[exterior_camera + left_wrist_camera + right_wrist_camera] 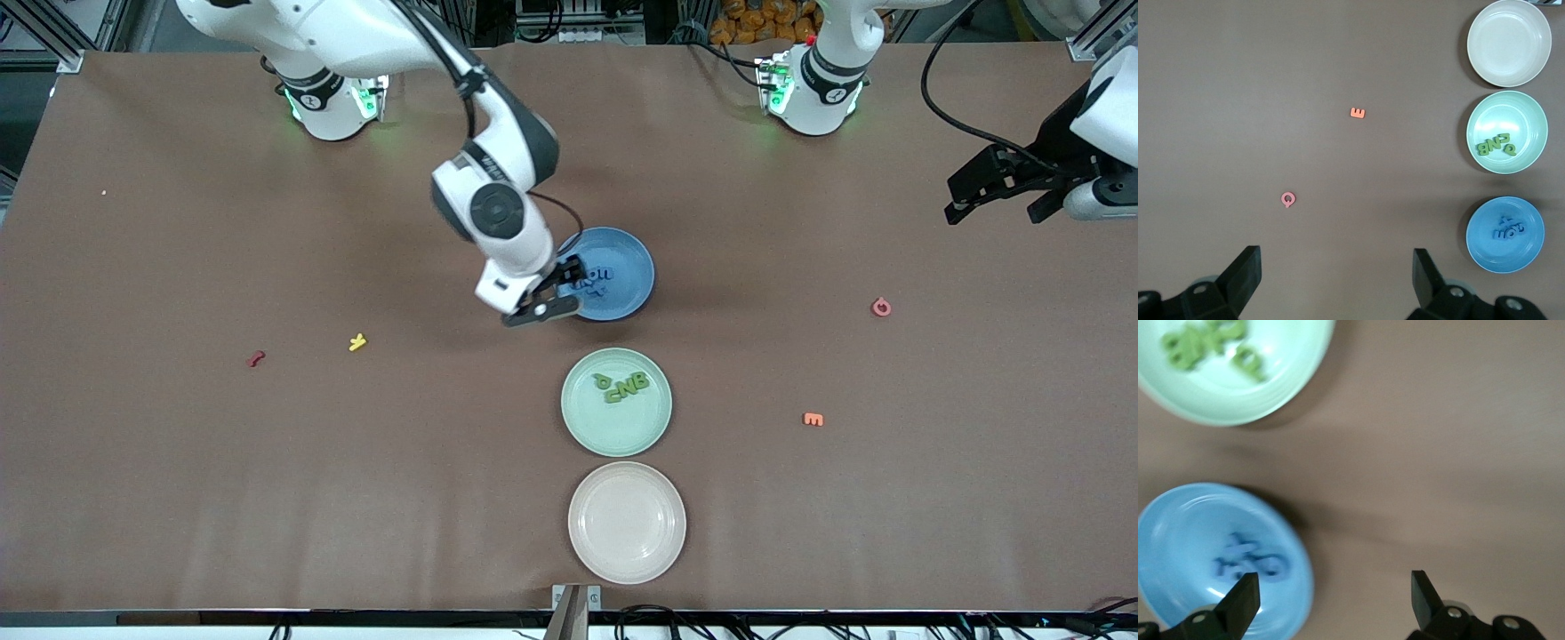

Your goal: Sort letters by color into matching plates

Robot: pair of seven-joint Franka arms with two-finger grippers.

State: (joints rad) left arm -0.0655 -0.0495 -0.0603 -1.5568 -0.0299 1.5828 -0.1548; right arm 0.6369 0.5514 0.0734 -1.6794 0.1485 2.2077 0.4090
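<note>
The blue plate (622, 258) holds a heap of blue letters (590, 283). The mint green plate (615, 422), nearer the front camera, holds several green letters (625, 386). My right gripper (556, 290) is open and empty, up over the blue plate's rim on the right arm's side. In the right wrist view the blue plate (1178, 540), its blue letters (1248, 561) and the green plate (1271, 380) with green letters (1205, 340) show. My left gripper (996, 200) is open and empty, waiting high over the left arm's end of the table. The left wrist view shows all three plates (1528, 250) (1528, 123).
A cream-white plate (627, 523) lies nearest the front camera. An orange E (813, 419) and a pink Q (881, 307) lie toward the left arm's end. A yellow letter (357, 341) and a red letter (255, 359) lie toward the right arm's end.
</note>
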